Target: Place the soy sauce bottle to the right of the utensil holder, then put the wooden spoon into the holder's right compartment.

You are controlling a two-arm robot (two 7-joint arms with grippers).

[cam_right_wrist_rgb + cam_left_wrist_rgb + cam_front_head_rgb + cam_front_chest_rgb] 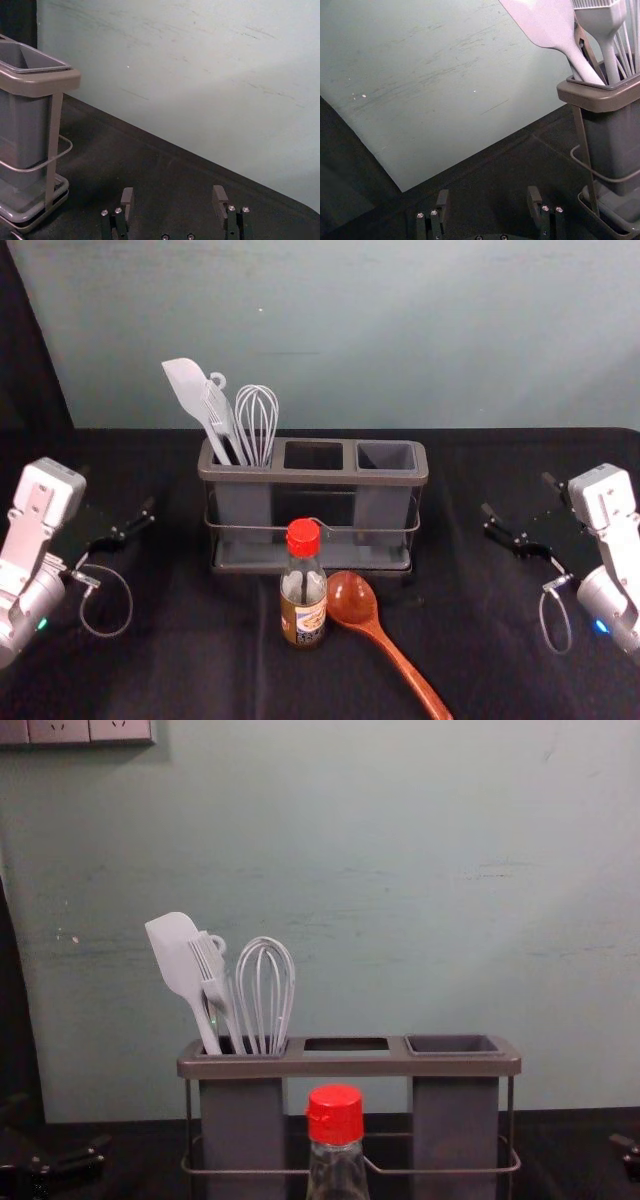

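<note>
Your left pincer (117,490) and right pincer (517,494): wide open, empty, either side of utensil holder (320,478). Soy sauce bottle (303,602) upright in front; wooden spoon (353,600) just right of bottle.

Bottle (303,590) (red-capped) stands beside spoon (354,601), before holder (315,478).

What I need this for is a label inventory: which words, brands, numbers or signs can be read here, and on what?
Label on the soy sauce bottle: printed marks, too small and blurred to read.
Utensil holder: no text that I can make out.
Nothing can be quoted.
</note>
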